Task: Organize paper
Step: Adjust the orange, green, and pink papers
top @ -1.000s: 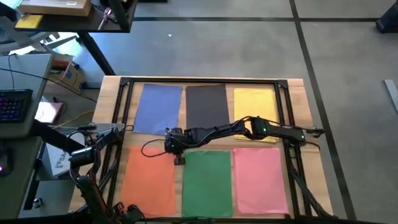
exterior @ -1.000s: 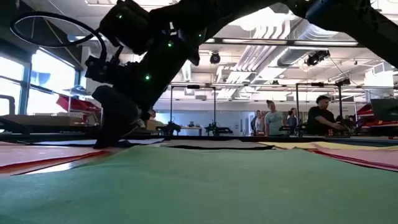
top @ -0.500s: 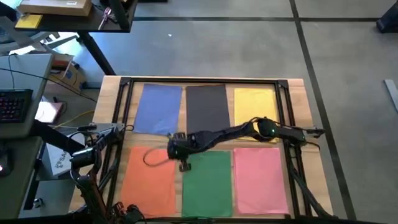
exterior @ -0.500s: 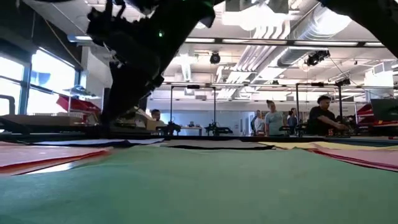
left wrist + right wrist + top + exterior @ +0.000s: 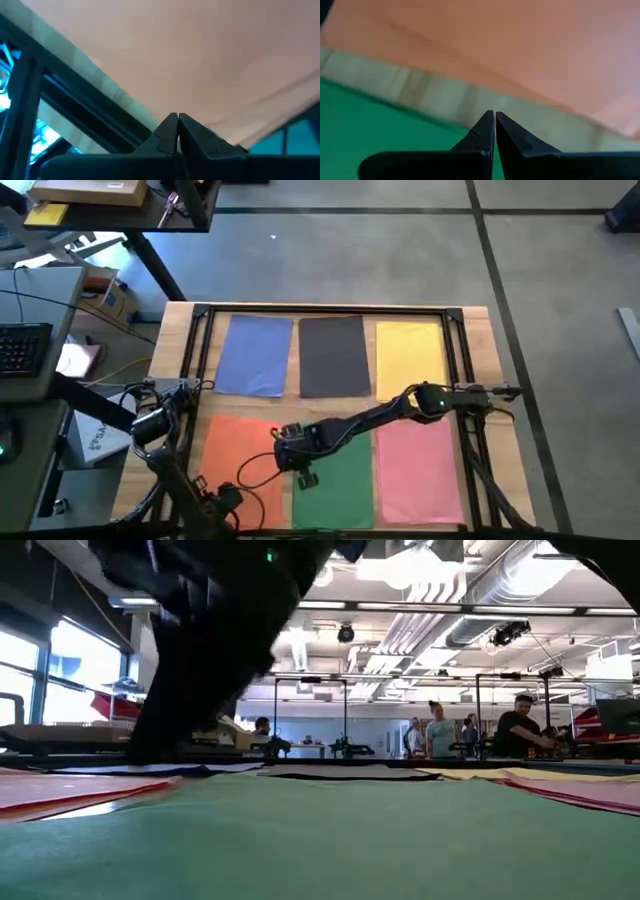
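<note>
The right claw [image 5: 306, 477], fingers pressed together and empty, hung over the green paper's [image 5: 340, 485] left edge beside the orange paper [image 5: 238, 470]. Six flat coloured sheets lay in two rows on the counter [image 5: 172, 340].

We see a wooden table [image 5: 478, 320] on grey floor [image 5: 400, 250]; a keyboard [image 5: 22, 350] lies on a desk beside it; people [image 5: 438, 730] stand far behind.
</note>
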Robot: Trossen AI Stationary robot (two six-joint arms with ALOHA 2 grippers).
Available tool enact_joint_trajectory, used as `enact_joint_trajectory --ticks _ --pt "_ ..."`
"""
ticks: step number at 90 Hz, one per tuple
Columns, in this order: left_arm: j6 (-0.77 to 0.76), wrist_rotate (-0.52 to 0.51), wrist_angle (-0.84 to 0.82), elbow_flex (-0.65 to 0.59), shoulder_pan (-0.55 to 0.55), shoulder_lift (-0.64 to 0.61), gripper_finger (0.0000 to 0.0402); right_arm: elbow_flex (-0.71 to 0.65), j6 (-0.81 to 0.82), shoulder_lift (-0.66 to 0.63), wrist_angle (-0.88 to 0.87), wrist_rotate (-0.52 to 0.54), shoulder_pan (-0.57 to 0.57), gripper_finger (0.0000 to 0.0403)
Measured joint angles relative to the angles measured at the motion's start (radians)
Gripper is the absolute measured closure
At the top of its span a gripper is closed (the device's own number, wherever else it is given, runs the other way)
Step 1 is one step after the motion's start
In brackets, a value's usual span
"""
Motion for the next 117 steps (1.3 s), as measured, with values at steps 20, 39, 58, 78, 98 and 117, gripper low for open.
enact_joint_trajectory --ticks 20,39,58,78,98,117 --pt "0.016 0.15 -0.073 -0.079 0.006 -0.001 0.0401 0.001 0.024 0.05 0.111 -0.017 0.027 0.0403" --pt "0.03 0.224 0.011 -0.172 0.0 -0.002 0.0402 0.0 0.043 0.059 0.202 -0.066 0.027 0.0403" --pt "0.05 0.242 0.187 -0.257 0.0 -0.002 0.0402 0.0 0.047 0.059 0.221 -0.067 0.03 0.0403" --pt "0.07 0.204 0.221 -0.255 0.0 -0.002 0.0402 0.0 0.05 0.059 0.24 -0.068 0.033 0.0403" --pt "-0.016 0.046 0.228 -0.234 0.0 -0.069 0.0402 0.0 0.085 0.077 0.281 -0.038 0.032 0.0403" --pt "-0.177 -0.055 0.232 -0.231 -0.027 -0.164 0.0402 0.0 0.092 0.063 0.264 0.033 0.032 0.0403"
